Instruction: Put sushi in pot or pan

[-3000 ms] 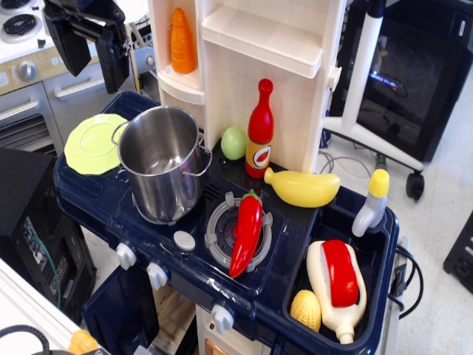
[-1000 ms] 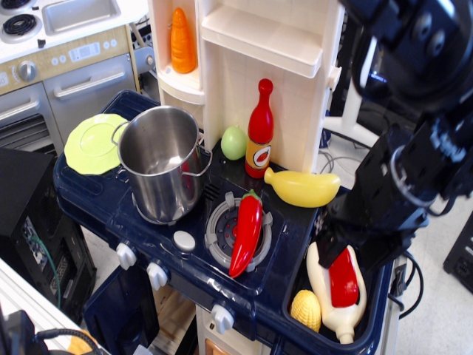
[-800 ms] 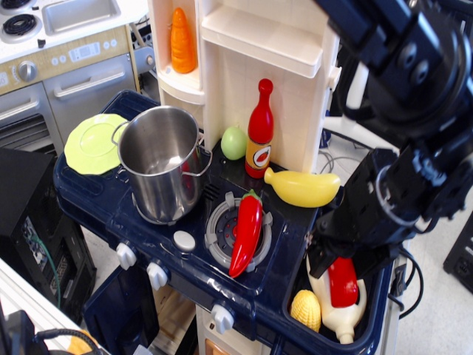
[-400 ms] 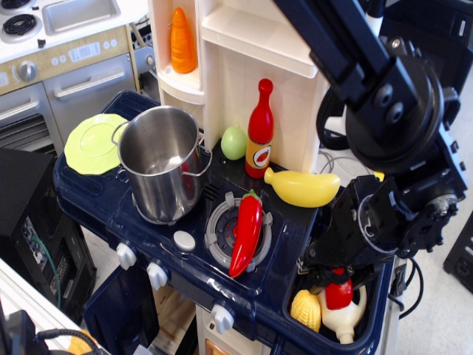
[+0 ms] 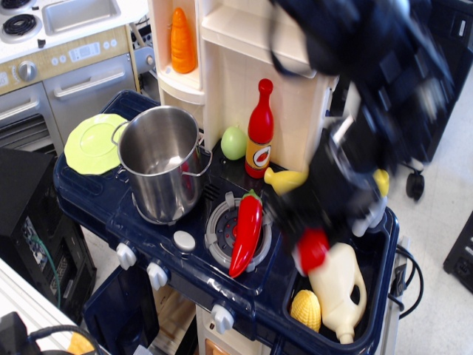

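Observation:
The sushi, a small glossy red oblong, hangs at the tip of my gripper, just above the left edge of the sink. The gripper and arm are motion-blurred; the gripper looks shut on the sushi. The tall steel pot stands empty on the left of the stove top, well to the left of the gripper. The long red chilli lies on the burner between them.
A cream jug-shaped bottle and a corn cob lie in the sink. A lime-green plate sits left of the pot. A red bottle, a green egg and a half-hidden banana stand by the back wall.
The arm came down over the sink, closed on the sushi lying on the cream bottle, and has lifted it up and to the left. The bottle now lies bare.

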`<state>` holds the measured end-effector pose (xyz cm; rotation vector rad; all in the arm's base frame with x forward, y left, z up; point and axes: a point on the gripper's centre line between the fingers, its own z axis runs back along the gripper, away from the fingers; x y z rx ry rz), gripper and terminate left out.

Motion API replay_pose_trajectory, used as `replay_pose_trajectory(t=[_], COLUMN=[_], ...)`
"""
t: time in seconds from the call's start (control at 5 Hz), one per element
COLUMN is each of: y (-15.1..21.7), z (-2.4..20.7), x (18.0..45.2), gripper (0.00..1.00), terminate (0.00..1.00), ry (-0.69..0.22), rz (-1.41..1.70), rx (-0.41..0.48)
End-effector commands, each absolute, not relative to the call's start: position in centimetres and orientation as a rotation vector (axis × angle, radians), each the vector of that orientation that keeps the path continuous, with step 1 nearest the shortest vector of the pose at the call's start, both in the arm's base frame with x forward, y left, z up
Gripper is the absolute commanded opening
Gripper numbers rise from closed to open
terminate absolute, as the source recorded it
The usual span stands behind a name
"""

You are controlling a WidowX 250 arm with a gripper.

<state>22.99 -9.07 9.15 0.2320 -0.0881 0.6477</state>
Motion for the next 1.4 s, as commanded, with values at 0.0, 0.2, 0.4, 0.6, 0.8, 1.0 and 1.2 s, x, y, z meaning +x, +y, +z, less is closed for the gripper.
replay_pose_trajectory(t=[0.0,0.2,0.4,0.6,0.8,1.0,1.2], y=[-1.0,3.9,6.9,7.8,7.8,7.8,7.8], z=[15.0,15.0,14.1,13.4,13.4,13.4,13.4], x=[23.2,23.7,24.2,24.6,24.6,24.6,24.6], gripper=[0.0,0.0,0.0,1.0,1.0,1.0,1.0], terminate=[0.0,0.0,0.0,0.0,0.0,0.0,1.0], ry=[-0.096,-0.121,-0.149,-0.193,-0.193,-0.193,-0.193], rz=[0.537,0.46,0.405,0.344,0.344,0.344,0.344], rx=[0.236,0.264,0.264,0.234,0.234,0.234,0.234])
